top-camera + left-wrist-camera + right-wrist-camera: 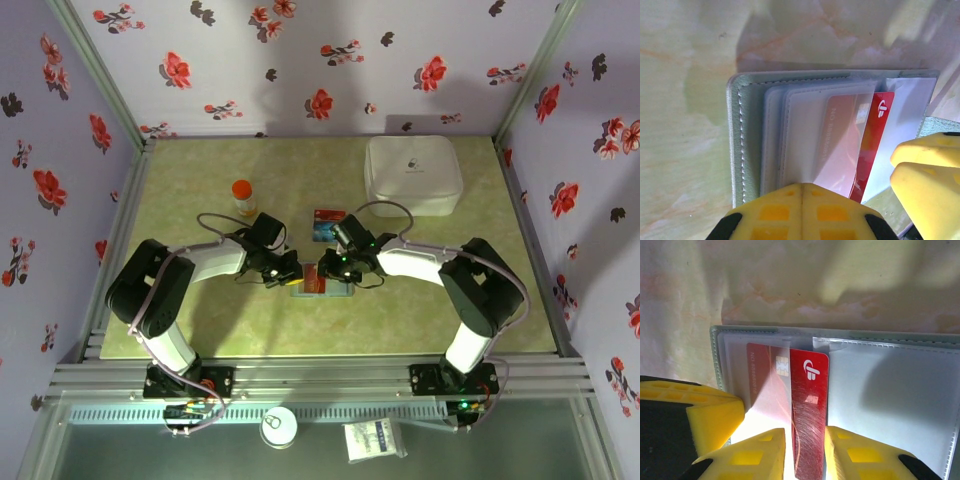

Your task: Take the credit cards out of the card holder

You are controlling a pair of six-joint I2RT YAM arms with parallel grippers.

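The grey-blue card holder (322,285) (747,135) (890,400) lies open on the table between both arms. A red credit card (810,405) (875,135) sticks halfway out of a clear sleeve (810,135). My left gripper (802,192) (290,272) is shut on that sleeve's near edge. My right gripper (805,450) (336,266) stands open by a narrow gap, one finger on each side of the card's bare red strip; I cannot tell if they touch it. A second small card (329,225), blue-teal with red, lies flat on the table beyond the holder.
A large white rounded-square case (413,172) sits at the back right. A small orange-capped bottle (243,196) stands at the back left of the arms. Flowered walls close in three sides of the green table (200,320).
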